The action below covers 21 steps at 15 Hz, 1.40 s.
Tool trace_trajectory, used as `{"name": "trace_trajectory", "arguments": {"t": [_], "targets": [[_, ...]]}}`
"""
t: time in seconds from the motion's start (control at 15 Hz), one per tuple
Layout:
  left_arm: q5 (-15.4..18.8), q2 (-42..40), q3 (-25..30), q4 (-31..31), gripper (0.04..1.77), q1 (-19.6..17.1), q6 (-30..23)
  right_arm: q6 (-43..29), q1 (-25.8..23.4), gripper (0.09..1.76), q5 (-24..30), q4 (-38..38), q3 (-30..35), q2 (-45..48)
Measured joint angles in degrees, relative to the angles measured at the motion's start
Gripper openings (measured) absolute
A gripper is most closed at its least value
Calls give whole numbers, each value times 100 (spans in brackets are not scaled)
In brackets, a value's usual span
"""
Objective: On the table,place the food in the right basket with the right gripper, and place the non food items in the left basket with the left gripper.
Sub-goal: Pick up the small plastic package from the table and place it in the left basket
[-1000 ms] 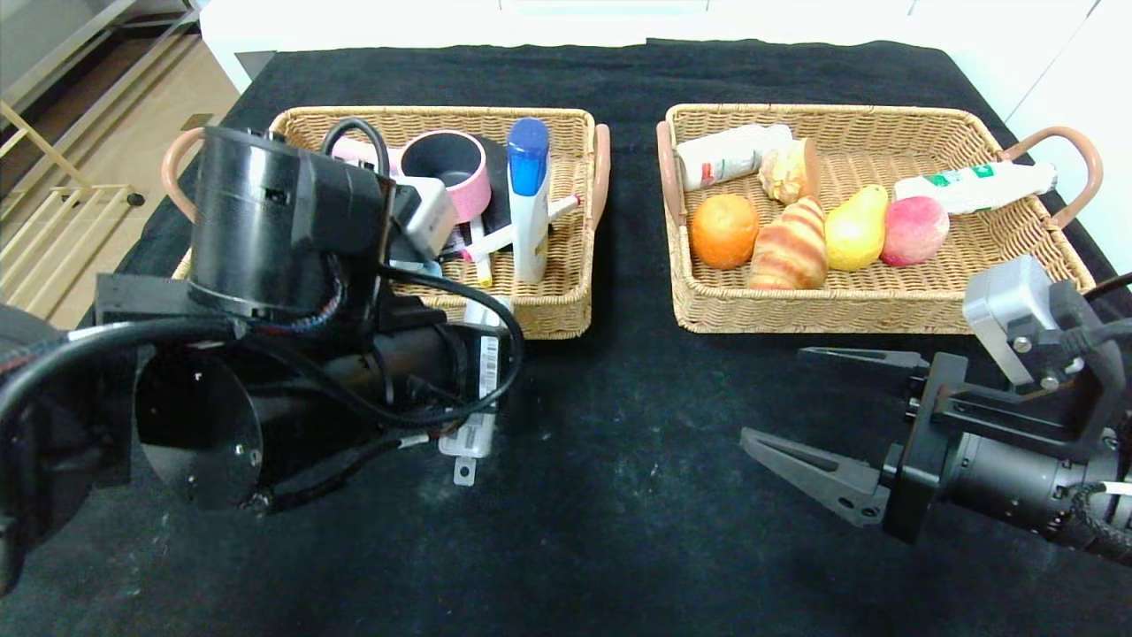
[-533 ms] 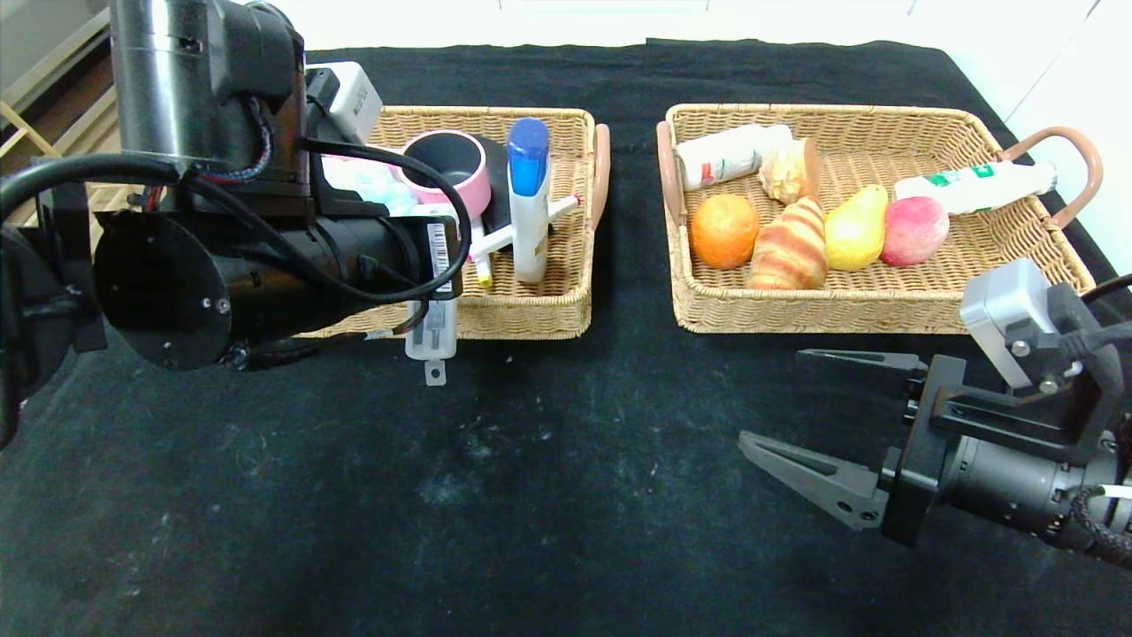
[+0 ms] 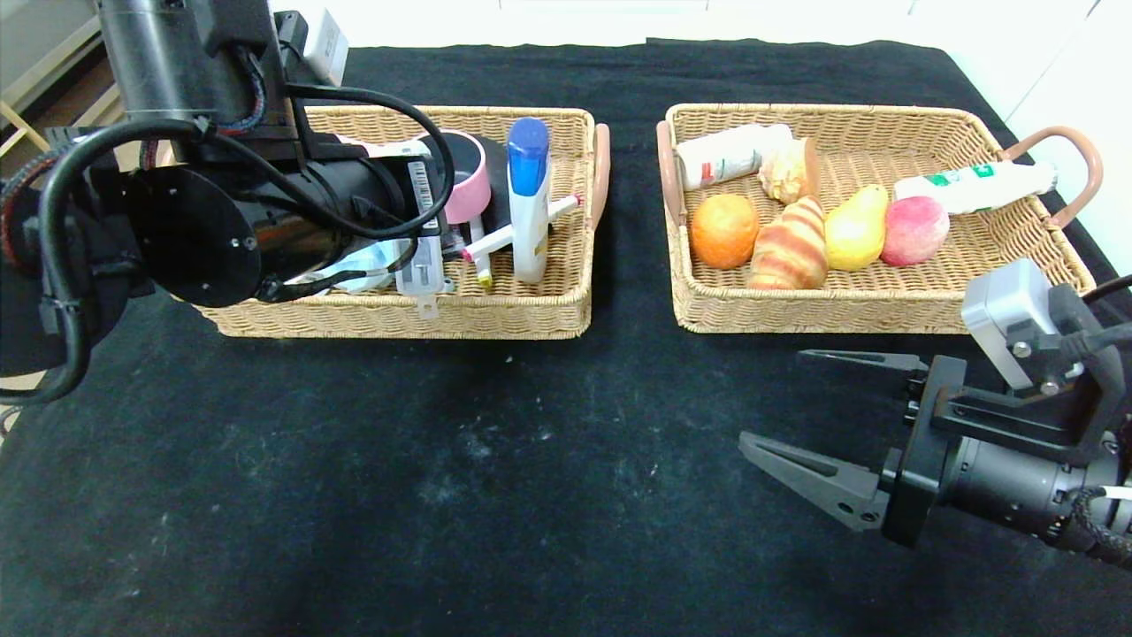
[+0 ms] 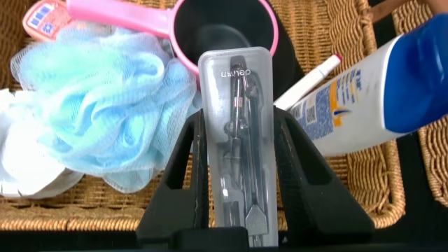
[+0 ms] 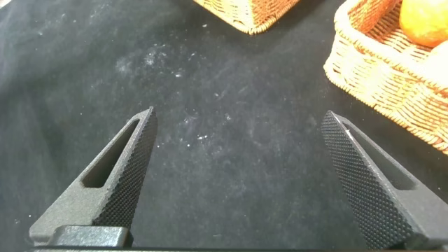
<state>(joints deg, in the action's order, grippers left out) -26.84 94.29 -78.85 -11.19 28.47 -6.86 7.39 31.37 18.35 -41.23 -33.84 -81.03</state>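
My left gripper [image 4: 238, 150] is shut on a clear plastic compass case [image 4: 236, 140] and holds it over the front part of the left basket [image 3: 495, 314]; the case also shows in the head view [image 3: 423, 265]. Under it lie a blue bath sponge [image 4: 105, 105], a pink cup [image 4: 227, 31], a blue-capped lotion bottle [image 3: 529, 199] and a marker [image 3: 517, 232]. The right basket [image 3: 796, 310] holds an orange [image 3: 724, 231], a croissant [image 3: 790, 245], a pear [image 3: 855, 229], a peach [image 3: 914, 230] and two bottles. My right gripper [image 3: 818, 416] is open and empty above the table, in front of the right basket.
The black tablecloth [image 3: 531, 478] covers the table in front of both baskets. The left basket's corner [image 5: 245, 14] and the right basket's wall [image 5: 392, 77] show in the right wrist view.
My left arm has lifted the compass case from the table in front of the left basket and carried it back over the basket. The right arm has not moved.
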Motion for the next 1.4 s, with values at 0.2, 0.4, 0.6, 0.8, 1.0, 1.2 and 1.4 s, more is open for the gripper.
{"name": "trace_trajectory", "arguments": {"t": [0.2,0.4,0.6,0.8,1.0,1.2,1.4], "targets": [[13,199,-334,-5,64,-206,89,79,57,171,-13,-2,27,0],[24,380,-524,-126,64,-319,414,258,71,171,-29,2,77,-17],[41,510,-616,-361,64,-335,455,258,71,171,-29,2,83,-24],[39,584,-640,-368,64,-335,480,258,71,171,-29,0,88,-28],[37,628,-655,-388,84,-341,539,265,68,171,-29,0,85,-37],[35,672,-664,-385,111,-330,552,267,68,171,-27,0,88,-48],[22,683,-613,-385,131,-306,538,265,71,171,-29,-2,88,-55]]}}
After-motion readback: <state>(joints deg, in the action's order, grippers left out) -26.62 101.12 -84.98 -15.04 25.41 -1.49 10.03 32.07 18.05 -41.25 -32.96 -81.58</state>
